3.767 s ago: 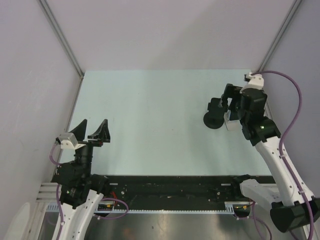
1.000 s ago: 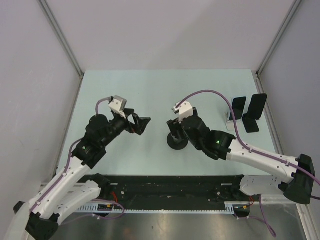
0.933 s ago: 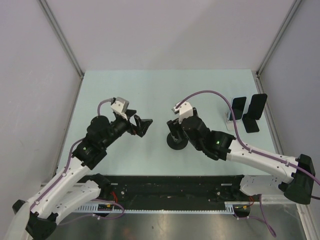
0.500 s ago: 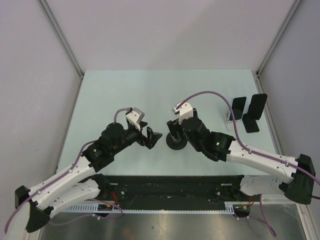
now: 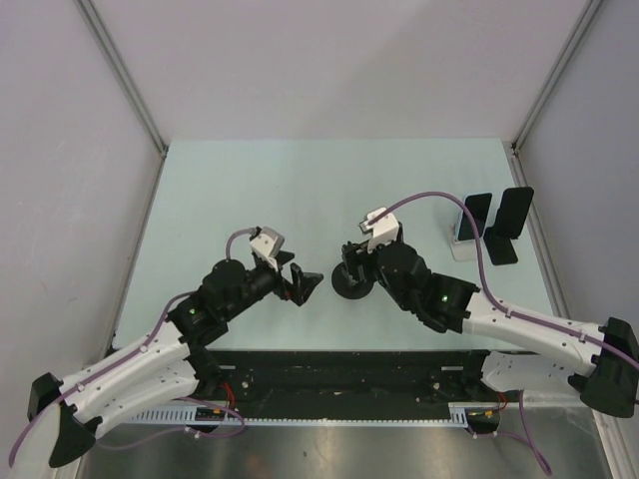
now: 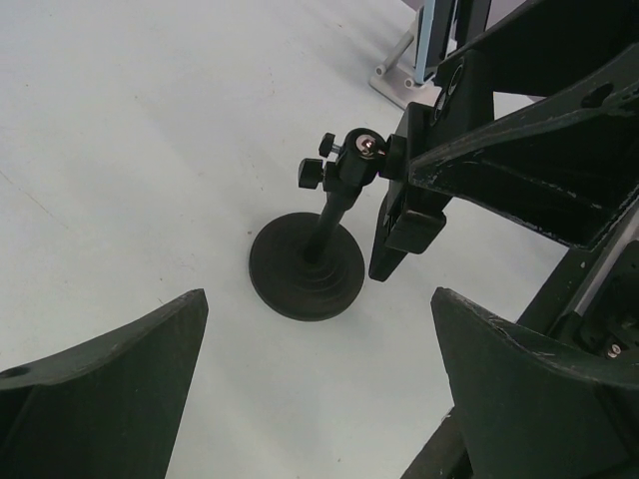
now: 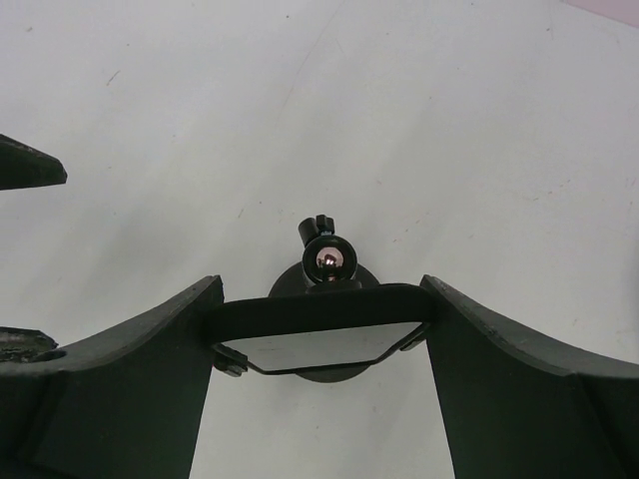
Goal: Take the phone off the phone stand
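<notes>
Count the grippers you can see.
2: the left gripper, open, sits just left of the stand; the right gripper, above the stand, is closed on the phone.

Top external: my high fixed view, above and behind arm bases, facing down over whole table (image 5: pixel 300 190). Far off; left gripper (image 5: pixel 303 282) and right gripper (image 5: pixel 356 261) small near centre.

Left wrist: low, close, looking between own fingers at phone stand (image 6: pixel 307 269) side-on, right gripper just behind it.

Right wrist: steep downward look, very close, phone (image 7: pixel 319 344) in foreground, stand under it.

All three views share stand. Dark tip at right-wrist left edge probably left gripper.
</notes>
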`<state>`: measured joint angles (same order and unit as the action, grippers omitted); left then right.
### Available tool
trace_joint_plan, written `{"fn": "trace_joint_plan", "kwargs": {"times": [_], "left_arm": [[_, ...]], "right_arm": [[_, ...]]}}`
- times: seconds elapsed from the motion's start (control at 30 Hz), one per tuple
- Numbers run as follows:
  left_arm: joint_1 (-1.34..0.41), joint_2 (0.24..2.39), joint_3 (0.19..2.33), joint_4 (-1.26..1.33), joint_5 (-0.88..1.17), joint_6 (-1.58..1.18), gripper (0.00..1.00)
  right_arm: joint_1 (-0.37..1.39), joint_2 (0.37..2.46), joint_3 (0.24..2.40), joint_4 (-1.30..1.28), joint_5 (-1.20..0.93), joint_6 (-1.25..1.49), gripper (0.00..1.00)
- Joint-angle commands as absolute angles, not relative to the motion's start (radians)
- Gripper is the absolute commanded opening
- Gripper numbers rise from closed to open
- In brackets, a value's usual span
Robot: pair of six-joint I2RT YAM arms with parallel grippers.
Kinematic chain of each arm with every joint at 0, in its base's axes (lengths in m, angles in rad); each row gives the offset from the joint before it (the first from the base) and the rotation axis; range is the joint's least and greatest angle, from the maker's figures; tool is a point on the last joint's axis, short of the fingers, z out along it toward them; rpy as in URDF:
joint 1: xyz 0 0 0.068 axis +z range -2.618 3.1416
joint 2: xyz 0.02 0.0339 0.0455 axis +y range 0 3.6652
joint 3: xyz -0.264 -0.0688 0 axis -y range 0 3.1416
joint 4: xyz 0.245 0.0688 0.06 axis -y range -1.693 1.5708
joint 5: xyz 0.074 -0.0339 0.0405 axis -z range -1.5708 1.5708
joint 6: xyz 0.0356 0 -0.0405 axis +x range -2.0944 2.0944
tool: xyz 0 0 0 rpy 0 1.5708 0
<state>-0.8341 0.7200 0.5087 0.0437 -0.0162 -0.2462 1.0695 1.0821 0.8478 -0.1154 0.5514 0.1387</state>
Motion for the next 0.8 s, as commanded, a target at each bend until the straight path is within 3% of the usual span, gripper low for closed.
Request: {"fn": "trace_joint_plan", "kwargs": {"times": [0.0,0.17,0.53,0.63,0.67,0.73,0.77], "left_arm": [[-0.848,0.730,0.505,0.098,-0.009,-0.273,1.00],[-0.857,0.756,0.506,0.107,-0.008,-0.278,1.00],[-0.891,0.804,0.505,0.149,0.026,-0.261,1.00],[-0.902,0.814,0.488,0.182,0.017,-0.247,1.00],[-0.903,0.819,0.474,0.211,0.015,-0.242,1.00],[-0.913,0.836,0.460,0.245,0.008,-0.229,1.00],[-0.920,0.842,0.447,0.285,0.005,-0.221,1.00]], "right_arm": [[1.068,1.040,0.805,0.028,0.519,0.167,0.83],[1.065,1.032,0.761,0.069,0.512,0.166,0.89],[1.057,1.031,0.713,0.121,0.511,0.161,0.88],[1.051,1.032,0.706,0.124,0.506,0.163,0.79],[1.051,1.032,0.706,0.124,0.505,0.164,0.66],[1.052,1.028,0.706,0.121,0.502,0.169,0.49],[1.051,1.025,0.706,0.121,0.499,0.175,0.34]]}}
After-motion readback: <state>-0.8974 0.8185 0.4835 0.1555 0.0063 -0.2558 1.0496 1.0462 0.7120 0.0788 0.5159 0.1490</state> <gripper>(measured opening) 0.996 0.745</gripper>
